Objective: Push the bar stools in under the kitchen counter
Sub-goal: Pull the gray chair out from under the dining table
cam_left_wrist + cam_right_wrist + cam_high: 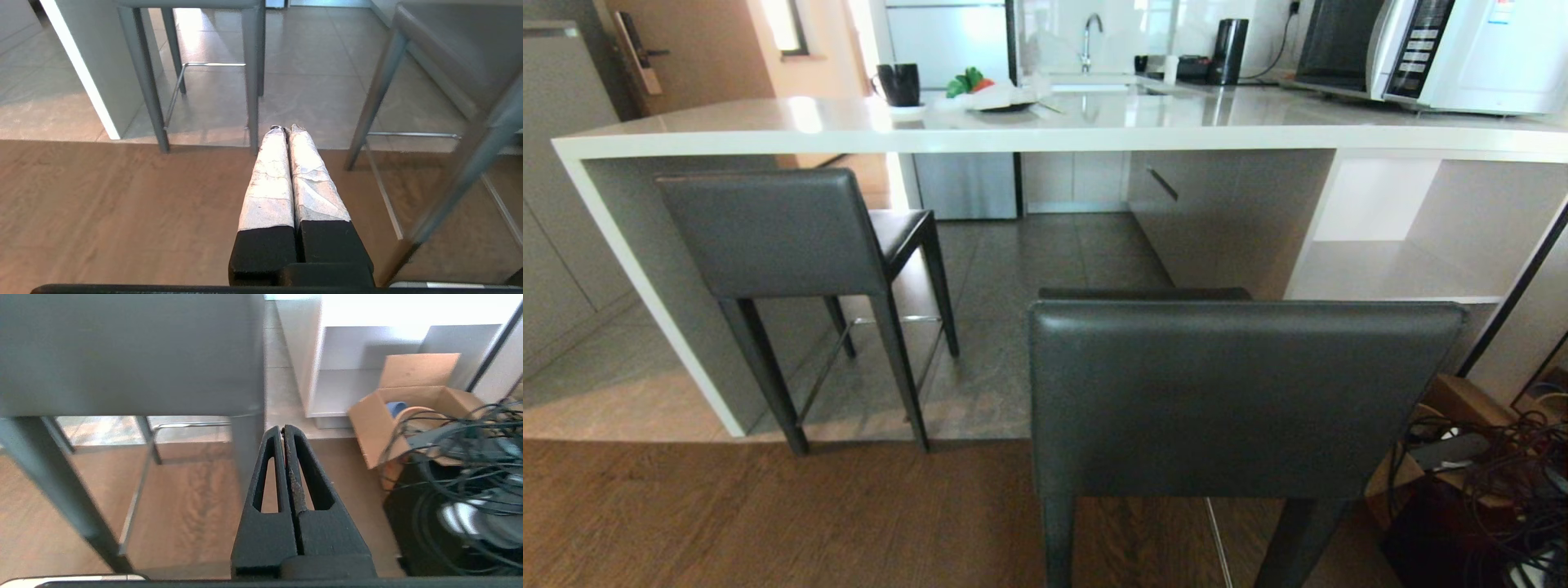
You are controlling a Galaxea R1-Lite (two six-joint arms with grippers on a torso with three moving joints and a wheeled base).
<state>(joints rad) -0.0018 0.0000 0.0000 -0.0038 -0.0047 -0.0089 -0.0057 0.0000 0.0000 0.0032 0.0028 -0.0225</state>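
The nearer bar stool (1245, 396) stood on the wood floor (768, 523), clear of the kitchen counter (1045, 122), its dark grey backrest toward the robot. The left gripper (286, 130) and right gripper (283, 430) were both pressed together, holding nothing. The farther bar stool (776, 233) sat tucked under the counter's left end.

black mug (899, 84), kettle (1228, 51), microwave (1437, 49), cardboard box (408, 404)
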